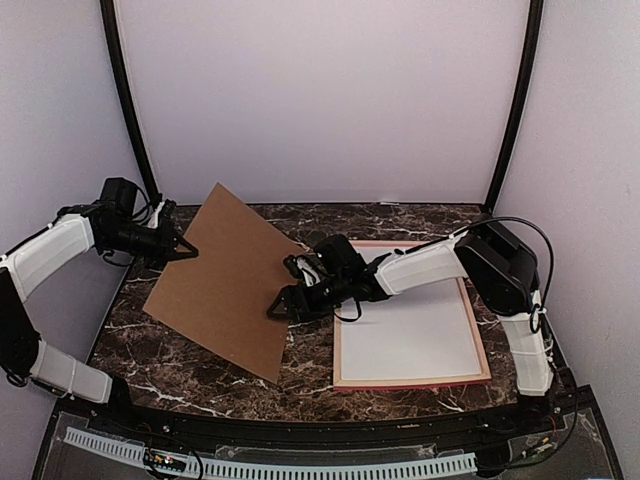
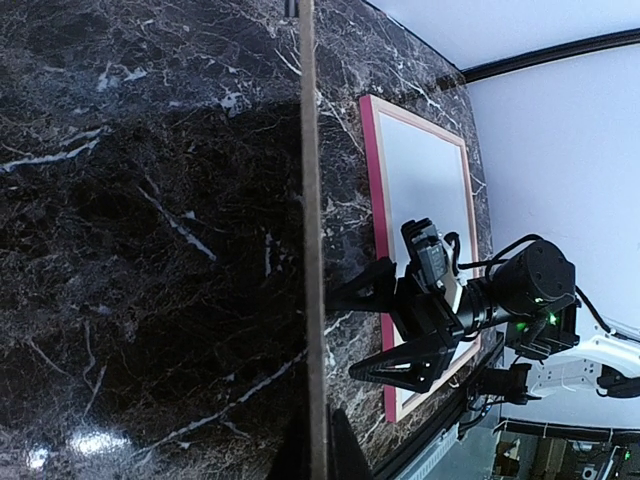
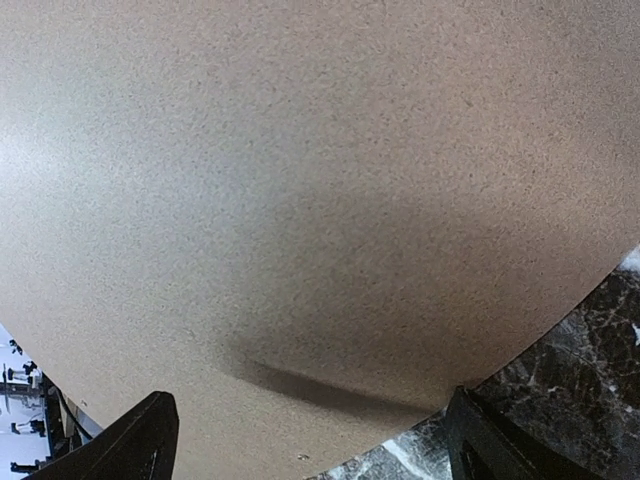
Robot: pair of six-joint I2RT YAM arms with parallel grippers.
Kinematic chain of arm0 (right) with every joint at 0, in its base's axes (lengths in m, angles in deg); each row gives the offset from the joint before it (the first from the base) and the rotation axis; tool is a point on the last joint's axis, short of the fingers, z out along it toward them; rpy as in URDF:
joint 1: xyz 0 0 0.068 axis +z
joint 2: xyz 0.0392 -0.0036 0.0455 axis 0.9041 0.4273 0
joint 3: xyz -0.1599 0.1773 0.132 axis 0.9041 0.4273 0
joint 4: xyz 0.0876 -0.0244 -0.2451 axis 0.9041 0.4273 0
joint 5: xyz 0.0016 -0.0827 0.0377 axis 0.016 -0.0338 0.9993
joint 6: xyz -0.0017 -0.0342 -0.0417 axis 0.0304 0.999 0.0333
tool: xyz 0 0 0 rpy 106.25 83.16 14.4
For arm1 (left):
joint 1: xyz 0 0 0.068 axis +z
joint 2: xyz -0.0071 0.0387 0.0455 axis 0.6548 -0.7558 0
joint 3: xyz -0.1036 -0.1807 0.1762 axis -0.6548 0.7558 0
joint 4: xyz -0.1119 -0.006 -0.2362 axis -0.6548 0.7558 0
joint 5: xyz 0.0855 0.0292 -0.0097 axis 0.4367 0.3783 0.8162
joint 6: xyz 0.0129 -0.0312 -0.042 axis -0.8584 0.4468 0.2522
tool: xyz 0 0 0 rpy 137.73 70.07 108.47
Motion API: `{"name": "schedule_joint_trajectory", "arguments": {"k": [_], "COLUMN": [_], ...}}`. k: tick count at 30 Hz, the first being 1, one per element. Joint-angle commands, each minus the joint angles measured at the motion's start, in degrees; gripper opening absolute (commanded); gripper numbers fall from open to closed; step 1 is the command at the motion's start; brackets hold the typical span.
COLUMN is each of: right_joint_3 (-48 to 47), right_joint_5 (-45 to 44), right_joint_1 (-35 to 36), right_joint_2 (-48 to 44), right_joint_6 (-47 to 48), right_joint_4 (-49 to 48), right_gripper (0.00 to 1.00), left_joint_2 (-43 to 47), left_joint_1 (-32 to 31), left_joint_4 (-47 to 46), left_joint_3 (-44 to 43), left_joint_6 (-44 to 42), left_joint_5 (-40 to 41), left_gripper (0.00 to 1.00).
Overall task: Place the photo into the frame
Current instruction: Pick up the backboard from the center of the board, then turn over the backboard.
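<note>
**Hardboard slip risk: one-edge pinch**

Left gripper (image 1: 187, 249) is clamped on the left edge of the hardboard panel (image 1: 225, 285), which tilts up off the table (image 1: 200, 372). Right gripper (image 1: 286, 292) hangs wide open at the panel's right edge; we can't confirm contact. Frame (image 1: 410, 383) lies flat to the right with a white sheet (image 1: 410, 335) inside. We see no printed photo anywhere. Risk: the panel pivots in the pinch, drops, and knocks frame or sheet askew.

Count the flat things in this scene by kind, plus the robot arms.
Brown rectangular hardboard panel: 1
Pink-red rectangular wooden picture frame: 1
White rectangular sheet in that frame: 1
White robot arms: 2
Total: 5
</note>
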Motion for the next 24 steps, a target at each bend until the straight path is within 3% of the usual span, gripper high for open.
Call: {"name": "schedule_joint_trajectory", "arguments": {"k": [1, 8, 21, 24], "right_joint_3": [1.61, 1.28, 0.7, 1.38], "right_joint_5": [1.78, 3.97, 9.42, 11.33], "right_joint_1": [-0.5, -1.06, -1.05, -1.14], "right_joint_2": [-1.42, -1.09, 1.34, 1.41], "right_joint_6": [-1.11, -2.76, -8.73, -11.43], "right_joint_4": [0.39, -1.19, -8.95, -12.57], "right_gripper": [0.95, 0.95, 0.95, 0.95], "left_joint_2": [2.97, 4.3, 7.31, 8.05], "left_joint_1": [-0.47, -1.07, -4.46, -6.13], "left_joint_4": [5.43, 11.28, 4.2, 1.7], "left_joint_3": [-5.45, -9.98, -5.96, -5.52], "left_joint_6": [-3.0, -4.14, 3.41, 6.27], "left_joint_5": [2.67, 5.36, -1.38, -2.7], "left_gripper": [0.0, 0.01, 0.25, 0.37]}}
